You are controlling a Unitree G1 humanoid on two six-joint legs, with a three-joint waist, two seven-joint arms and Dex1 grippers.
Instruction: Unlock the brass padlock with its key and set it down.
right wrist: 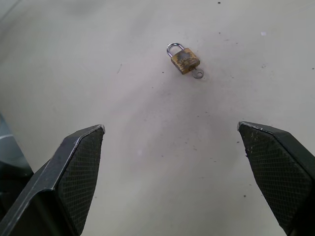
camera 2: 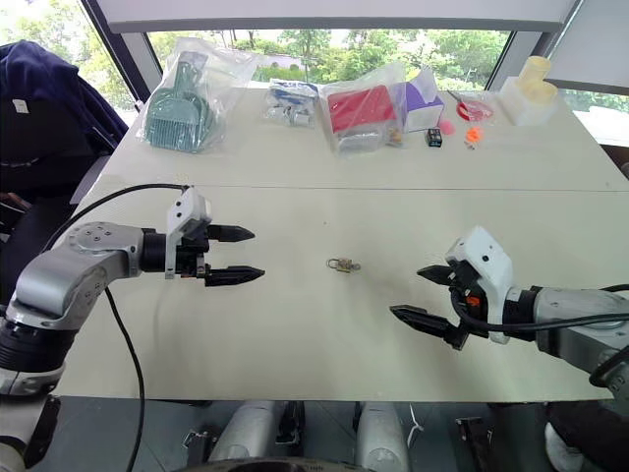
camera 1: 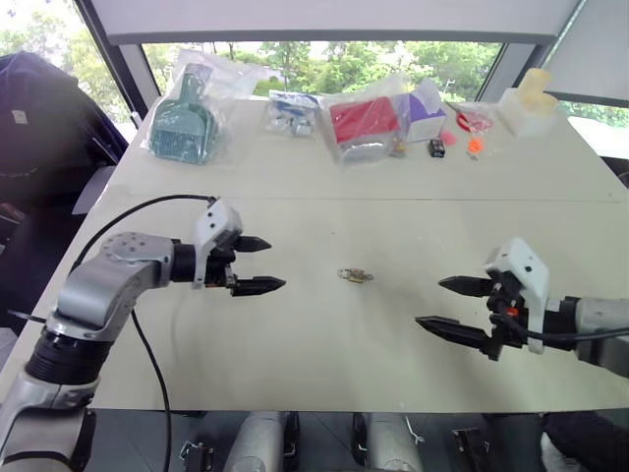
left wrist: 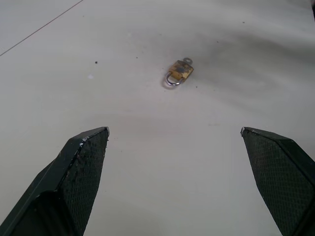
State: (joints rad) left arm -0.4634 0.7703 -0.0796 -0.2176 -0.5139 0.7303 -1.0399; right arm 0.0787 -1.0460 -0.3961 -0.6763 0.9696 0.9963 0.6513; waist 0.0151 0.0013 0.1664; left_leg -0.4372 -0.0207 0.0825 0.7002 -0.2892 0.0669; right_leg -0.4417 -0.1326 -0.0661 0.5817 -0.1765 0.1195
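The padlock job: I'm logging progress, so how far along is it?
Done: nothing that shows. The brass padlock lies flat on the table between the grippers, shackle looking closed, with a small silvery key at its base. In hand: nothing; the left gripper and right gripper are both open, apart from it. Left: grasping it, turning the key, setting it down.

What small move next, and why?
Probably ease the left gripper in toward the brass padlock. It lies flat on the table between both open grippers, untouched, its key seemingly in its base; the right gripper could then turn the key.
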